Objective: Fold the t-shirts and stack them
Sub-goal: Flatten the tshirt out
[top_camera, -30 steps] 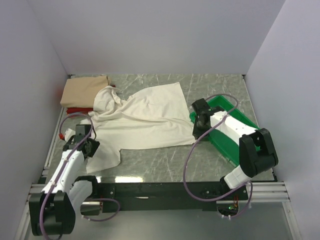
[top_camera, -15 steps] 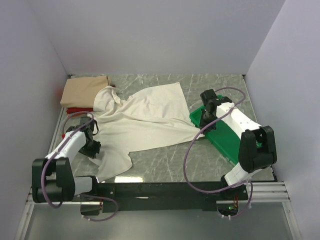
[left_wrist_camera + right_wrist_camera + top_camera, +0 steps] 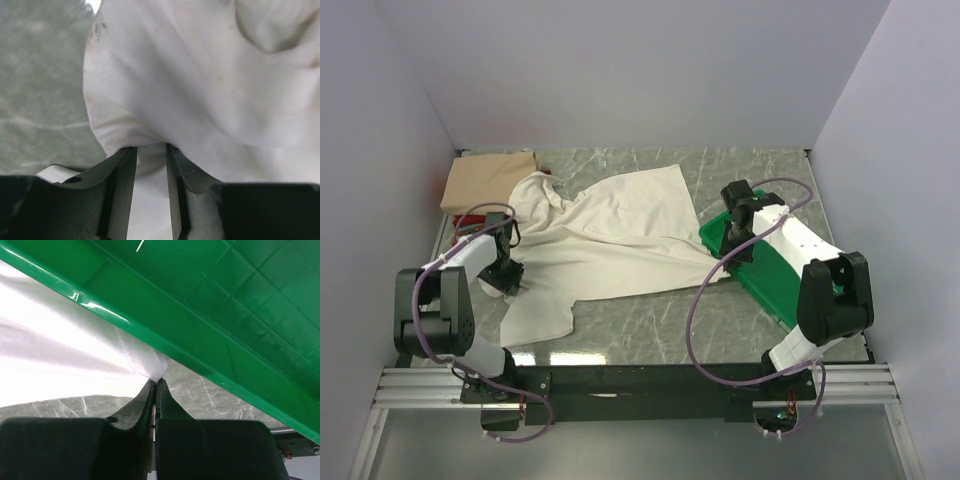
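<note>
Green tray (image 3: 225,315) just beside right pincer (image 3: 156,382)

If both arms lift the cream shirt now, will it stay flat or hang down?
Probably floppy: the cream shirt lies wrinkled and bunches inside the left gripper. It would likely sag in the middle, since the right gripper pinches only a corner. That corner might catch on the green tray, whose rim runs beside it.

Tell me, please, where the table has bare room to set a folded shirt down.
Bare marble table lies at the far right, between the cream t-shirt, back wall and green tray, and along the near edge below that shirt's hem. The left is crowded: tan t-shirt, left hand.
</note>
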